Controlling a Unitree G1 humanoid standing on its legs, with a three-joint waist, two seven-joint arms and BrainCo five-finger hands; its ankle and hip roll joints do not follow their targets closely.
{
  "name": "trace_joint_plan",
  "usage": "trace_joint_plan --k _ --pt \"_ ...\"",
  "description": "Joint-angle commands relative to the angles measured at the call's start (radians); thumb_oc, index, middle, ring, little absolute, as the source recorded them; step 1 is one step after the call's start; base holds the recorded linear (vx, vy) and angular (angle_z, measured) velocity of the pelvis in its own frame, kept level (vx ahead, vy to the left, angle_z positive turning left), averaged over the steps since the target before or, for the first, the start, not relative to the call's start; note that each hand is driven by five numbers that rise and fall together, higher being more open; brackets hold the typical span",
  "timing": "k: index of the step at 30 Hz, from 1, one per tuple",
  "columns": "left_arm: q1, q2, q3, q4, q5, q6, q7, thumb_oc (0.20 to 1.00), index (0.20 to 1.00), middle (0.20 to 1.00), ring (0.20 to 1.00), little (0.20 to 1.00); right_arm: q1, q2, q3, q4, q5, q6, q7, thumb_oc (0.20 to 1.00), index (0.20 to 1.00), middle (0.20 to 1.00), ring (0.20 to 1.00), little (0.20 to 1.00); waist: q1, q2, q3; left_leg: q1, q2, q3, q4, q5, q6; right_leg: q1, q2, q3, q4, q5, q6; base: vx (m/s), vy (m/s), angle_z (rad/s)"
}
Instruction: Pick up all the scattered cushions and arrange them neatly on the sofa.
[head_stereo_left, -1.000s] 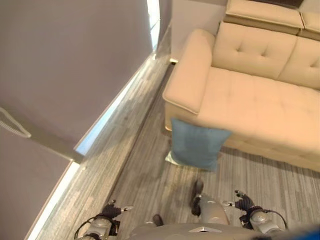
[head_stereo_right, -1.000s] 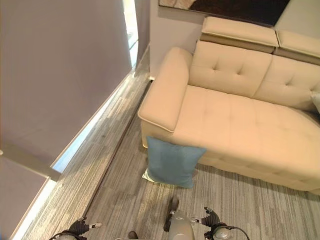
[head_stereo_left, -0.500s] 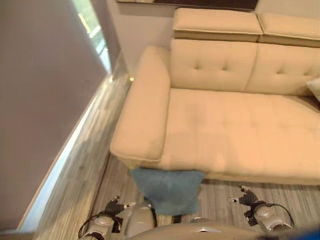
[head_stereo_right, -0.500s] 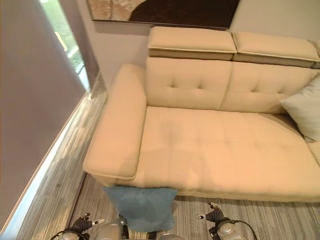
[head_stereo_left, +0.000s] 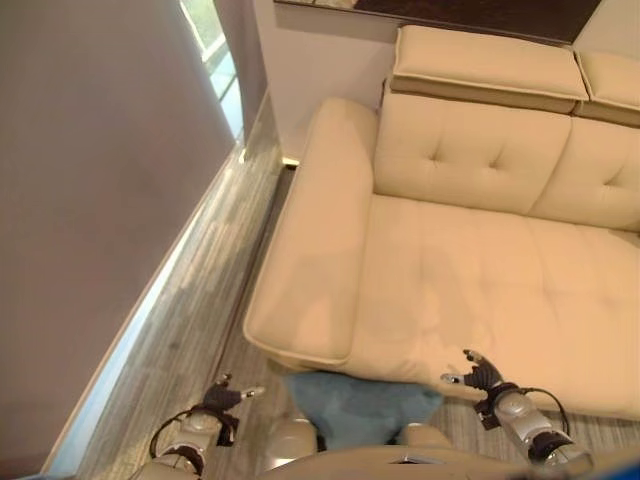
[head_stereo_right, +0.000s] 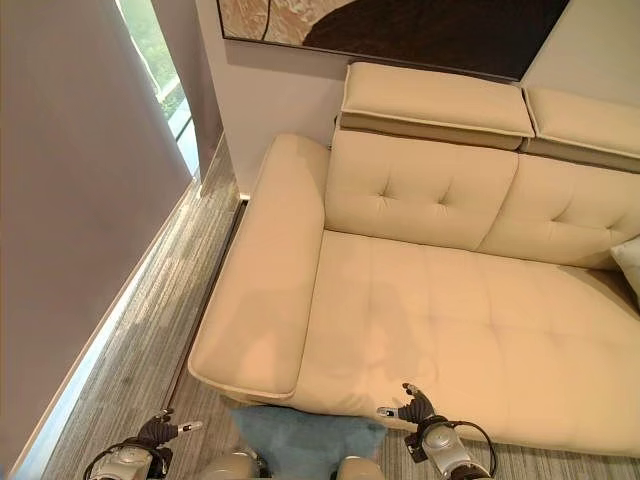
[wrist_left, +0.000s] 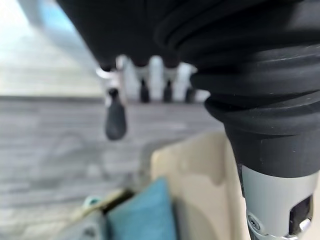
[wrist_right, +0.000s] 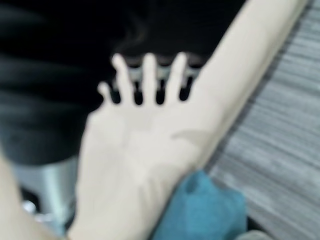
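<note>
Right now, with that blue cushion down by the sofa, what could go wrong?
The blue cushion lies on the floor against the sofa front, close to the robot, so it might get stepped on. Both the left hand and right hand are open and apart from it, so reaching means bending low.

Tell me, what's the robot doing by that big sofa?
It is standing right in front of the cream tufted leather sofa, tidying up cushions. A blue square fabric cushion lies on the grey striped carpet against the sofa's front edge, not yet picked up. The left hand and the right hand hang on either side of it, fingers relaxed and empty. A pale cushion already rests on the seat.
</note>
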Motion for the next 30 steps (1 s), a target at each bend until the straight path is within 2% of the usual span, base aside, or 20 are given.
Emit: trace_joint_plan --k 1,3,4,6,8,9,10,12,16,20,30 --pt "0.026 0.023 0.025 -0.012 -0.011 -0.008 -0.008 1.000 1.000 1.000 1.000 1.000 0.028 -0.022 0.013 -0.037 -0.016 -0.011 -0.013 1.000 1.000 1.000 1.000 1.000 0.001 -0.050 -0.064 -0.058 -0.007 0.007 0.064 -0.140 -0.094 -0.005 0.024 -0.008 -0.190 0.104 -0.042 -0.14 -0.180 -0.36" --pt "0.025 0.022 0.021 -0.014 -0.015 -0.010 -0.006 1.000 1.000 1.000 1.000 1.000 0.024 -0.026 0.024 -0.052 -0.010 -0.017 -0.015 1.000 1.000 1.000 1.000 1.000 0.007 -0.056 -0.060 -0.090 0.028 0.005 0.075 -0.105 -0.121 0.012 0.063 -0.006 -0.250 0.070 -0.069 -0.26 -0.280 -0.21" --pt "0.017 0.019 0.011 -0.015 -0.018 -0.009 -0.007 1.000 1.000 1.000 1.000 1.000 0.027 -0.033 0.021 -0.069 0.007 -0.022 -0.018 1.000 1.000 1.000 1.000 1.000 0.006 -0.060 -0.039 -0.139 0.055 -0.010 0.100 -0.060 -0.149 0.021 0.089 -0.005 -0.287 0.057 -0.090 -0.35 -0.296 0.46" --pt "-0.004 0.006 -0.010 -0.024 -0.018 -0.006 -0.004 1.000 1.000 1.000 1.000 1.000 0.028 -0.049 0.021 -0.073 0.006 -0.020 -0.026 1.000 1.000 1.000 1.000 1.000 -0.003 -0.058 -0.006 -0.205 0.084 -0.015 0.141 -0.015 -0.173 0.008 0.104 -0.041 -0.299 0.061 -0.117 -0.37 -0.188 1.09" --pt "-0.008 -0.006 -0.016 -0.022 -0.017 -0.004 -0.009 1.000 1.000 1.000 1.000 1.000 0.040 -0.051 0.017 -0.060 0.008 -0.018 -0.025 1.000 1.000 1.000 1.000 1.000 -0.022 -0.063 -0.001 -0.190 0.089 0.013 0.181 -0.065 -0.158 0.002 0.093 -0.076 -0.307 0.077 -0.125 -0.27 -0.041 1.11" --pt "-0.005 -0.011 -0.017 -0.014 -0.010 -0.002 -0.013 1.000 1.000 1.000 1.000 1.000 0.050 -0.052 0.016 -0.051 0.008 -0.018 -0.022 1.000 1.000 1.000 1.000 1.000 -0.033 -0.070 -0.008 -0.167 0.078 0.010 0.222 -0.121 -0.149 -0.003 0.074 -0.092 -0.311 0.090 -0.126 -0.14 0.066 0.93" --pt "-0.004 -0.014 -0.015 -0.009 -0.012 -0.003 -0.014 1.000 1.000 1.000 1.000 1.000 0.054 -0.052 0.017 -0.049 0.010 -0.020 -0.016 1.000 1.000 1.000 1.000 1.000 -0.038 -0.073 -0.012 -0.143 0.065 -0.006 0.229 -0.163 -0.148 -0.011 0.065 -0.093 -0.309 0.096 -0.125 -0.06 0.097 0.33" --pt "-0.004 -0.021 -0.018 -0.011 -0.011 -0.006 -0.009 1.000 1.000 1.000 1.000 1.000 0.061 -0.051 0.015 -0.043 0.008 -0.018 -0.012 1.000 1.000 1.000 1.000 1.000 -0.052 -0.063 -0.018 -0.095 0.045 -0.041 0.208 -0.180 -0.150 -0.019 0.064 -0.092 -0.310 0.101 -0.117 0.02 0.157 0.27" --pt "-0.010 -0.017 -0.024 -0.013 0.000 -0.004 -0.016 1.000 1.000 1.000 1.000 1.000 0.064 -0.033 0.010 -0.026 0.001 -0.010 -0.004 1.000 1.000 1.000 1.000 1.000 -0.066 -0.042 -0.043 -0.039 0.015 -0.036 0.067 -0.163 -0.139 -0.051 0.042 -0.096 -0.290 0.126 -0.085 0.06 0.225 0.13" --pt "-0.011 -0.004 -0.015 -0.014 0.005 -0.004 -0.014 1.000 1.000 1.000 1.000 1.000 0.055 -0.013 0.017 -0.019 -0.001 -0.007 -0.006 1.000 1.000 1.000 1.000 1.000 -0.057 -0.038 -0.040 -0.019 -0.007 -0.019 0.036 -0.167 -0.121 -0.064 0.016 -0.089 -0.275 0.142 -0.064 0.03 0.135 -0.25" --pt "-0.005 0.014 0.003 -0.012 0.014 -0.010 -0.010 1.000 1.000 1.000 1.000 1.000 0.049 -0.001 0.021 -0.012 -0.010 -0.005 -0.006 1.000 1.000 1.000 1.000 1.000 -0.048 -0.038 -0.039 0.011 -0.024 0.011 -0.015 -0.167 -0.104 -0.077 -0.008 -0.078 -0.285 0.180 -0.033 0.02 0.055 -0.09"
